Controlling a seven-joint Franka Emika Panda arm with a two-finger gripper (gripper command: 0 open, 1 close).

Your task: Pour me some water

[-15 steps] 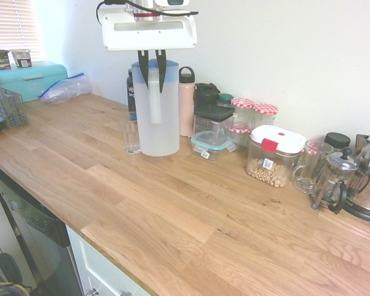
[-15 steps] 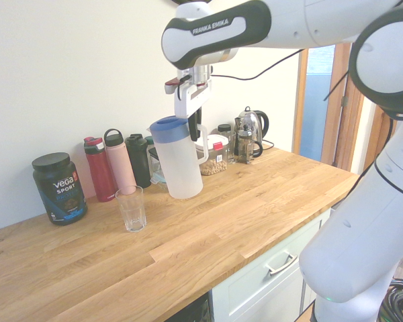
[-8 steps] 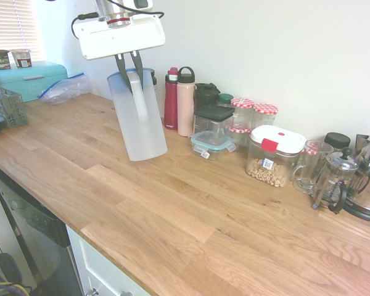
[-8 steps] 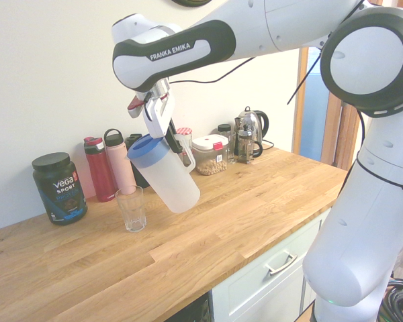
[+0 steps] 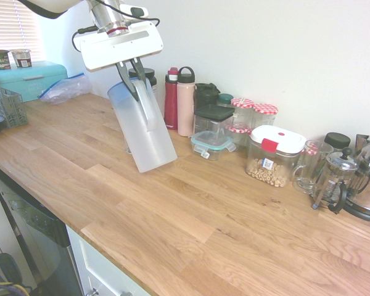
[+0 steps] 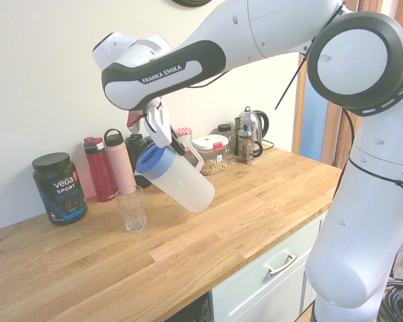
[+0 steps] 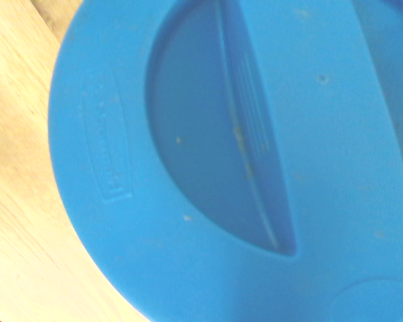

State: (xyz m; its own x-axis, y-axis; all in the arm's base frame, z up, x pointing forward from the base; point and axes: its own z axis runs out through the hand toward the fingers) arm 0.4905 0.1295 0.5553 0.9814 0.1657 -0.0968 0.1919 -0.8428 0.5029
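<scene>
"Your jug [image 5: 142,135] leans further over than it did half a second ago, its base swung away from the glass [image 6: 132,211] and its blue lid [image 6: 156,161] tipped toward it."

"What is my gripper [image 5: 142,95] doing?"

"You have its two dark fingers clamped on the jug's side handle [image 5: 149,117], near the top. The jug hangs tilted above the counter [image 6: 188,248], lid end up."

"And the water?"

"You can't make it out through the frosted wall, but the jug it belongs to is in your grip. The glass stands upright on the counter, just beside the lid end in the second exterior view. You can't tell whether the two touch."

"What else is around?"

"Next to the glass you have a black tub [image 6: 59,188], then a red bottle [image 6: 101,171] and a pink flask [image 6: 119,164], lined up near the wall. Past the jug stands a white-lidded container [image 5: 274,157] with cereal rings in it, and further along, a glass French press [image 5: 336,179]."

"What does the wrist view show me?"

"You get the blue lid close up, with its curved recess and raised lettering too faint to read, and pale wood past its edge."
</scene>
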